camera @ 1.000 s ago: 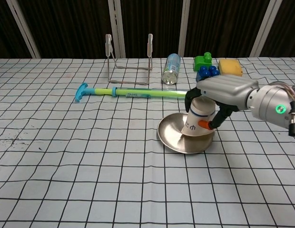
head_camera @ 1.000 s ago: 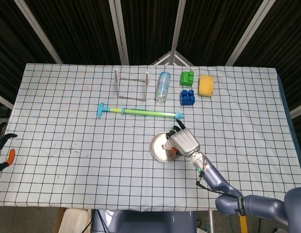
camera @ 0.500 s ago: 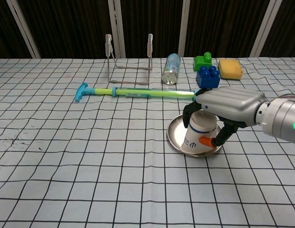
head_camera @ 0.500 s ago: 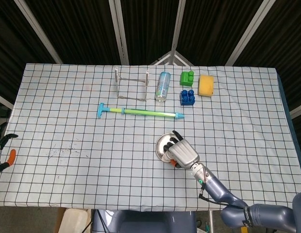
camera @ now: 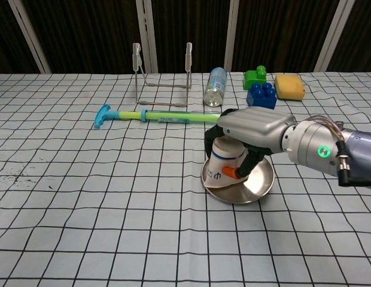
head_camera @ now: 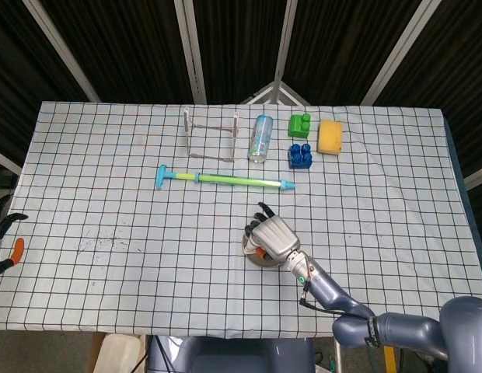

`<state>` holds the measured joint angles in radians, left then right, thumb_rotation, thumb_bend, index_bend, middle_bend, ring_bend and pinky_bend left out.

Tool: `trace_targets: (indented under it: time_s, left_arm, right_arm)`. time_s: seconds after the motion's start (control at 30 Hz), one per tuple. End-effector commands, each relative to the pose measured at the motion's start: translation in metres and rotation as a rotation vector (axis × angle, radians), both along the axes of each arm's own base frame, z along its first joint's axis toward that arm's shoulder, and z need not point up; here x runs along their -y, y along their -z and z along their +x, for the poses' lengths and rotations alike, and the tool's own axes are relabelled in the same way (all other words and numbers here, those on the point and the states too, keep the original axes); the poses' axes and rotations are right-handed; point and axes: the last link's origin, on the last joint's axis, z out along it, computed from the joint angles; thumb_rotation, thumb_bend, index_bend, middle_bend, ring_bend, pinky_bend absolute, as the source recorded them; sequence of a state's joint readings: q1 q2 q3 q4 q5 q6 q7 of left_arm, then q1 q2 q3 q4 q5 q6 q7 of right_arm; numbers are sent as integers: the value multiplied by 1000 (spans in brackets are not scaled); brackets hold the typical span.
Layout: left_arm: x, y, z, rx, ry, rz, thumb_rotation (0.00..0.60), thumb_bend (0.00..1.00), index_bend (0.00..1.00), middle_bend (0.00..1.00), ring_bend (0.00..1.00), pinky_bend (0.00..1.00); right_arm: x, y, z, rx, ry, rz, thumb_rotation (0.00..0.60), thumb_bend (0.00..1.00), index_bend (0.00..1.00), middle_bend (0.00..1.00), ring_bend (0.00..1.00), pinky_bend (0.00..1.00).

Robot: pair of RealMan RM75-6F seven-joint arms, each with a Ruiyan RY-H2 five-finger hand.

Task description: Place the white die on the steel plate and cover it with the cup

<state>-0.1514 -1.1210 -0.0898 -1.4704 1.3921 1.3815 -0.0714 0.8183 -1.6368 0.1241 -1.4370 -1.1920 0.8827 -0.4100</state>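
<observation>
My right hand [camera: 252,127] grips a white paper cup [camera: 224,165] from above, mouth down and tilted. The cup's rim rests on the left part of the steel plate [camera: 261,179], near its edge. In the head view the right hand [head_camera: 273,237] covers most of the steel plate [head_camera: 256,257]. The white die shows in neither view; whether it lies under the cup I cannot tell. My left hand [head_camera: 5,237] sits at the table's far left edge, fingers apart and holding nothing.
Just behind the plate lies a green stick with blue ends [camera: 167,117]. Further back stand a wire rack [camera: 163,78], a lying can [camera: 215,86], a blue brick [camera: 261,95], a green brick [camera: 254,78] and a yellow sponge [camera: 289,85].
My right hand has carried the cup from the plate's right side to its left edge. The plate has shifted a little on the cloth. The left hand has not moved.
</observation>
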Motion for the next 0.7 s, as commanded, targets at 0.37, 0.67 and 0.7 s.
trace_targets:
  time_s: [0.37,0.67,0.7]
  left_arm:
    - [0,5,2,-13,7,-17,600,671,280,0,0,95]
    - [-1,5,2,-12,5,-16,600,672,281,0,0,95]
    - [-1,5,2,-13,5,-16,600,672,281,0,0,95]
  right_arm:
    - [23,7,16,85,-24,-32,600,398,574,500,231,0]
    - [28,-1,2,58,-12,-60,600,398,574,500,230,0]
    - [27,-4,-2,56,-9,-64,600,398,574,500,230,0]
